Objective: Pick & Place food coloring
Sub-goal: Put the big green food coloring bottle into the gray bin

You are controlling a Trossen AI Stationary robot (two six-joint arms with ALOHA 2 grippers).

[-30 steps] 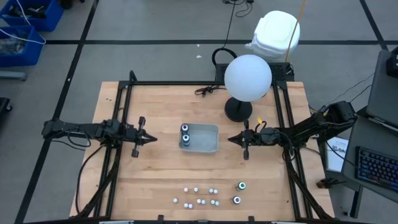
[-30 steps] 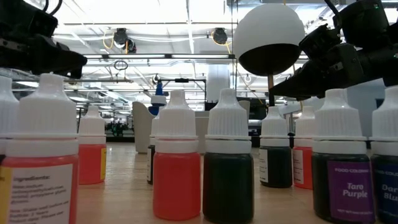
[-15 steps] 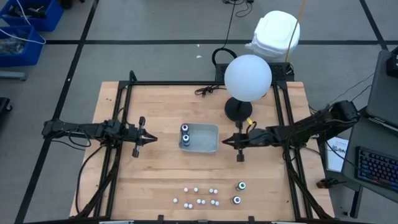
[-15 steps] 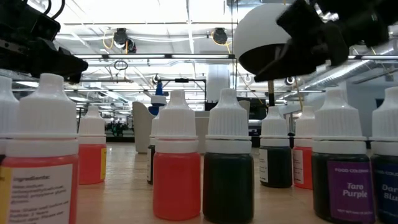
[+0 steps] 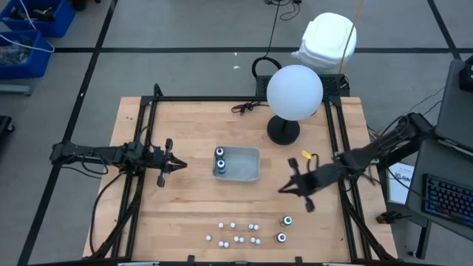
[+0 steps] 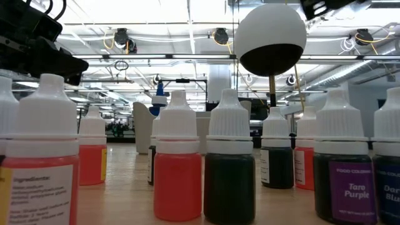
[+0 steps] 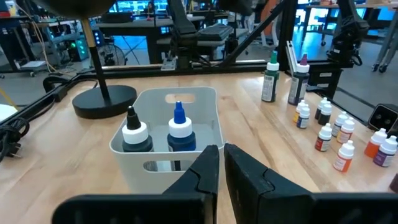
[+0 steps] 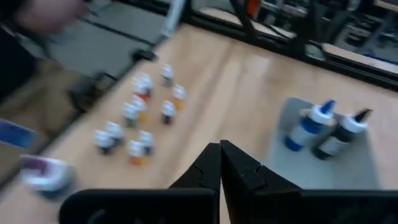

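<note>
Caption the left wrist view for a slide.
Left pincer shut before the tray holding two bottles; dropper bottles stand beyond.

Even overhead light is falling on the desk (image 5: pixel 185 199) in the high view, casting only faint, short shadows, while the white globe lamp (image 5: pixel 294 91) is glaring almost featureless. In the low view, bright ceiling strips are washing out the room behind, and the nearest dropper bottles (image 6: pixel 177 164) are looming large and slightly soft (those at the picture's edges are being cut off). The right wrist view is smearing with motion blur, whereas the left wrist view is staying crisp, its blue-tinted background glowing.
</note>
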